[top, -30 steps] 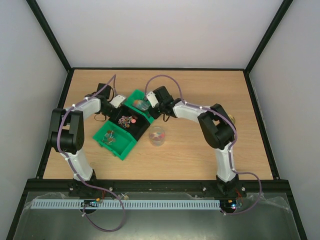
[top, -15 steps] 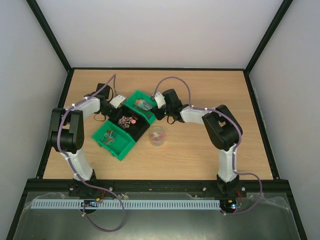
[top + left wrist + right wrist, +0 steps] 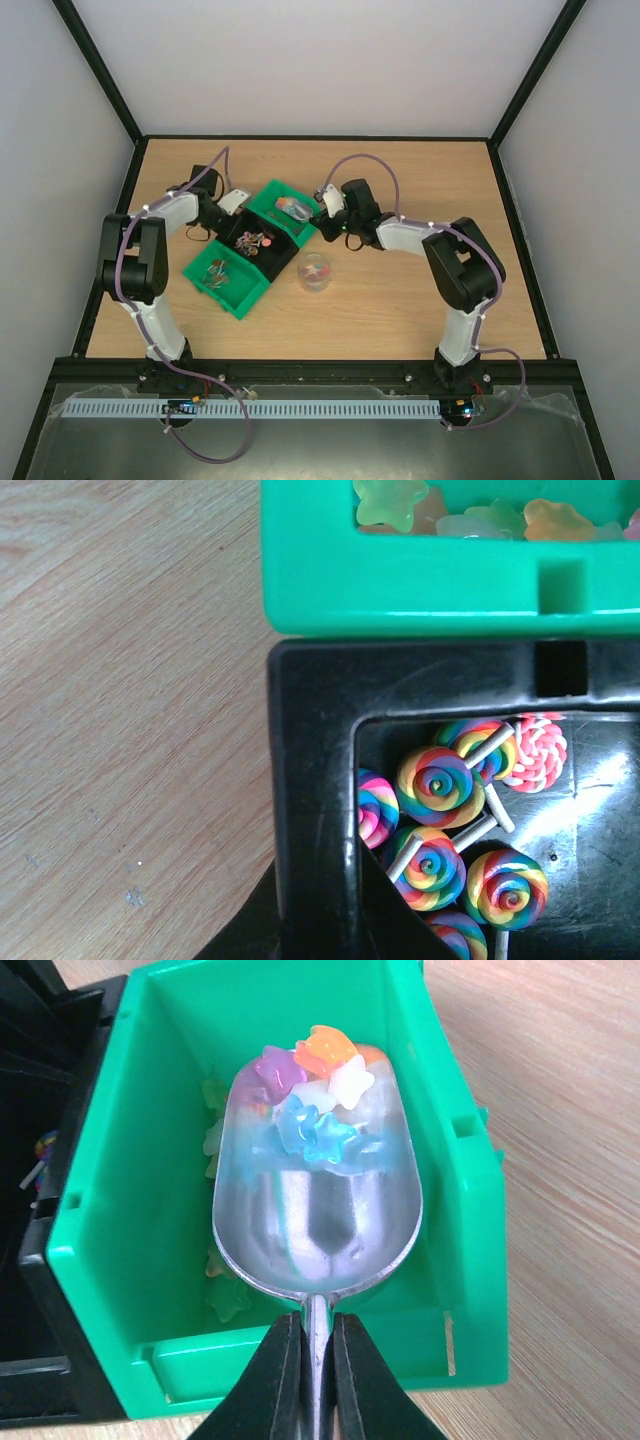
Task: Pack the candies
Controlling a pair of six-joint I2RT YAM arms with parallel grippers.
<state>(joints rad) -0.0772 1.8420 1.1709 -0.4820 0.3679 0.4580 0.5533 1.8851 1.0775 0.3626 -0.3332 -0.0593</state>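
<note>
Star-shaped candies [image 3: 312,1088] in blue, purple, orange and white lie heaped at the front of the silver metal scoop [image 3: 318,1210]. My right gripper [image 3: 317,1360] is shut on the scoop's handle and holds it level over the far green bin [image 3: 455,1170], where more stars [image 3: 226,1300] lie. From above, the scoop [image 3: 293,207] is over that bin [image 3: 270,195], with the right gripper [image 3: 318,214] beside it. My left gripper [image 3: 320,930] is shut on the side wall of the black bin [image 3: 310,740], which holds rainbow lollipops [image 3: 436,785].
A small clear round jar [image 3: 314,271] with a few sweets in it stands on the wood just right of the bins. A second green bin [image 3: 256,294] with mixed candies adjoins the black bin [image 3: 283,258] on the near left.
The right wrist has swung to the right and drawn back, and the scoop now sits a little further right over the far green bin. The left arm has stayed put.
</note>
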